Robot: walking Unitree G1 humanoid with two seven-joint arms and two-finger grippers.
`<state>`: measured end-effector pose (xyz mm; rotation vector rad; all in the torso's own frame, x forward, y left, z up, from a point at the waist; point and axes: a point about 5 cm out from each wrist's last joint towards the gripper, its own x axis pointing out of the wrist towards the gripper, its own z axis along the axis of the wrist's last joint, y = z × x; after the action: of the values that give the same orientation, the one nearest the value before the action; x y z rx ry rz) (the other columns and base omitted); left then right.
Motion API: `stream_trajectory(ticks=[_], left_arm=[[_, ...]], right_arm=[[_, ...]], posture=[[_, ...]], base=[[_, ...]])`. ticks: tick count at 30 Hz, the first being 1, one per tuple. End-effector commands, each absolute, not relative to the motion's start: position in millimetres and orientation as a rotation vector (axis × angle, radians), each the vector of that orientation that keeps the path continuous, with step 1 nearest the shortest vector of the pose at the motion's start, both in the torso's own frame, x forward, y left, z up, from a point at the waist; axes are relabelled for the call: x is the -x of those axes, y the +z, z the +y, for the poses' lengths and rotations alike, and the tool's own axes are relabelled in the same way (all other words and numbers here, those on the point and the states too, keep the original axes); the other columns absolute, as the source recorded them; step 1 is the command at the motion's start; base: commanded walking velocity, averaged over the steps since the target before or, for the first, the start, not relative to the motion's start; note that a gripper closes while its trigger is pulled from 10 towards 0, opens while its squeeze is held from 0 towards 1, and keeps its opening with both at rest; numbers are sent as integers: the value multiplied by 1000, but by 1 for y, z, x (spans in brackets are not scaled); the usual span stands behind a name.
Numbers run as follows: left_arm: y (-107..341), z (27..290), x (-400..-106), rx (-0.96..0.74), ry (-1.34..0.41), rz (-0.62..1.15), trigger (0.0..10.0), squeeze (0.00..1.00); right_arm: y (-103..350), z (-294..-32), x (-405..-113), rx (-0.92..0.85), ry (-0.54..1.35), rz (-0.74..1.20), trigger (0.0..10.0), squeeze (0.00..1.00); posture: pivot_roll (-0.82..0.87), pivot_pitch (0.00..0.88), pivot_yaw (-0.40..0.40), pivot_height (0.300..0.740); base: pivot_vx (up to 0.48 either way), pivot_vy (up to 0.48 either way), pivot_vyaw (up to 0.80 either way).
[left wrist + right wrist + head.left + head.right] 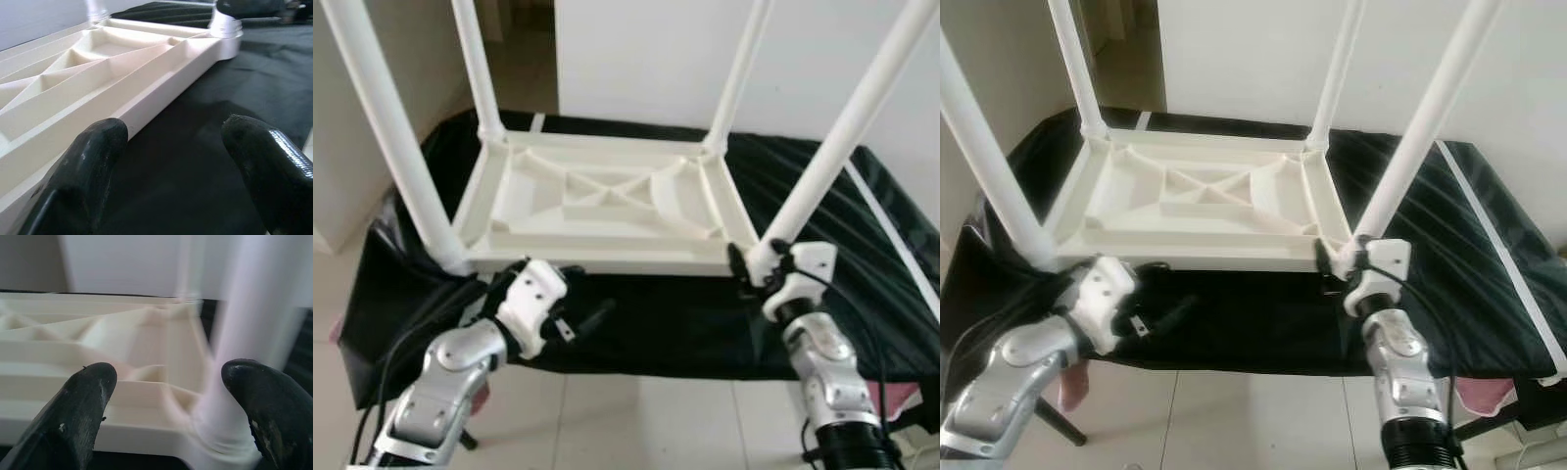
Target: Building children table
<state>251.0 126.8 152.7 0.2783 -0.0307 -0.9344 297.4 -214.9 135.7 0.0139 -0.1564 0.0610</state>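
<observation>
Table (607, 206) lies upside down on black cloth (842, 245), ribbed underside up. All four legs (847, 127) stand in corner sockets, so assembly looks nearly done; likely left: seating check, then flipping upright. Right gripper (754, 262) at near right leg's base, fingers apart around it, not clamped. Left gripper (570, 311) near front edge, fingers apart, one finger (93, 161) just beside rim, holding nothing.
</observation>
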Motion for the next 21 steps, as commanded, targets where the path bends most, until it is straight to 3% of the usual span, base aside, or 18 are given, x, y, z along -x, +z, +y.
stream_trajectory(ticks=[1,11,21], left_arm=[[154,118,-248,-262,-958,-37,10000,0],[154,113,-249,-246,-977,-34,10000,0],[154,120,-243,-245,-1022,-1,10000,0]], right_arm=[[138,-236,-297,4,-28,-166,10000,0],[142,-272,-293,44,-171,-176,10000,0],[133,-256,-295,14,-141,-165,10000,0]], posture=[[65,45,-70,740],[60,43,-62,740],[80,50,-72,740]], base=[[0,0,0],[0,0,0],[0,0,0]])
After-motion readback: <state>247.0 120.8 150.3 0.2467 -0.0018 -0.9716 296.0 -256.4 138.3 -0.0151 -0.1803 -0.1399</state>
